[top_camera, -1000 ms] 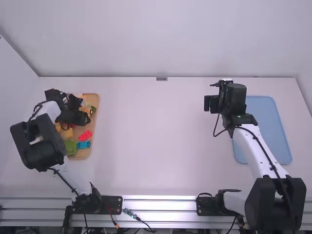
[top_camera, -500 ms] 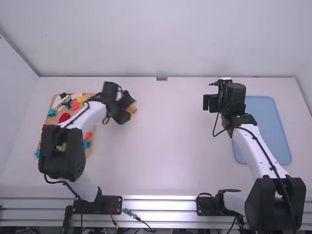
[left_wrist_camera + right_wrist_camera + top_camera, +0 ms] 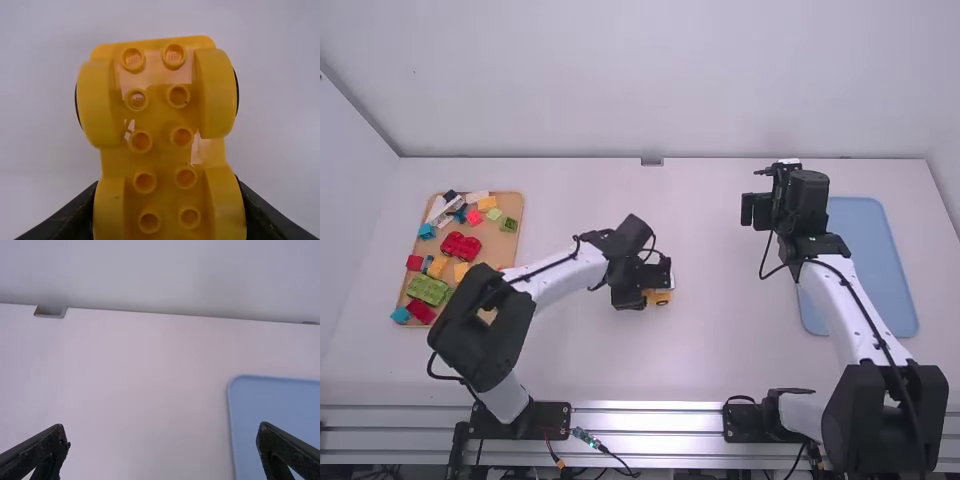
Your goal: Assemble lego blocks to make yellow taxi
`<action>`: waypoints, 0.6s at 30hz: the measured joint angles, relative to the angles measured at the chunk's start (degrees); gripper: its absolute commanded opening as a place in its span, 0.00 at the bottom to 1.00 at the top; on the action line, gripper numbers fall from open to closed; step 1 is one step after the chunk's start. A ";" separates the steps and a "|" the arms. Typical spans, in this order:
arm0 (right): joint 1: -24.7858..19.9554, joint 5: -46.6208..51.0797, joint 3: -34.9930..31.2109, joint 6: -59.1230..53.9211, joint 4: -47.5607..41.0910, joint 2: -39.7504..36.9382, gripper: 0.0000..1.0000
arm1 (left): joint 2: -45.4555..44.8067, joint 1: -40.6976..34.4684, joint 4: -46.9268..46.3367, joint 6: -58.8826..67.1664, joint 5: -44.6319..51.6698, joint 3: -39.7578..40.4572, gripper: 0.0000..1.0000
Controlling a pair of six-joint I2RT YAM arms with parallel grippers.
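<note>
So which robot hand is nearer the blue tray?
Right. The right gripper hangs a little left of the blue tray; the left gripper is much farther left, gripping the yellow wheeled base.

A robotics lab, by the look of it: on the camera's side of the left end effector [image 3: 646, 285], black arm mounts [image 3: 548, 420] and loose wiring [image 3: 592, 440] sit along aluminium rails [image 3: 650, 428] edging the white desk [image 3: 710, 350], with plain walls [image 3: 670, 80] beyond it
</note>
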 measured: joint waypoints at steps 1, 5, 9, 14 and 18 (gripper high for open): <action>0.00 0.02 0.00 0.02 0.00 0.00 0.99 | 0.00 -0.07 1.68 0.46 1.42 -1.18 0.02; 0.02 0.00 0.00 0.15 0.00 -0.02 0.99 | 0.00 -0.04 7.30 0.96 3.13 -5.75 0.02; 0.02 -0.09 0.00 0.13 -0.02 -0.02 0.99 | 0.00 0.00 13.79 0.94 3.30 -10.82 0.02; 0.00 -0.31 0.00 0.39 -0.09 0.00 0.99 | 0.00 0.00 20.94 0.90 3.34 -15.63 0.27; 0.02 -0.39 0.00 1.29 -0.24 0.00 0.99 | -0.70 0.11 24.26 0.52 3.98 -17.75 0.99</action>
